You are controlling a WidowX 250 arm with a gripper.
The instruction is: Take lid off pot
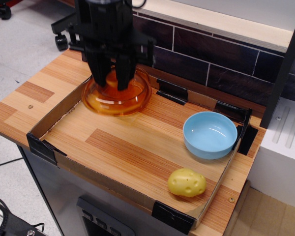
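Upper left of frame: black gripper (113,80) comes down from above, fingers clamped on the knob of the orange lid (116,97). Lid hangs tilted, its lower edge well above the tray floor. The pot (143,81) sits behind it, mostly hidden; only an orange sliver shows. Cardboard-walled tray (53,112) on wooden table. Right: light-blue bowl (210,134). Lower right: yellow potato-like toy (187,183).
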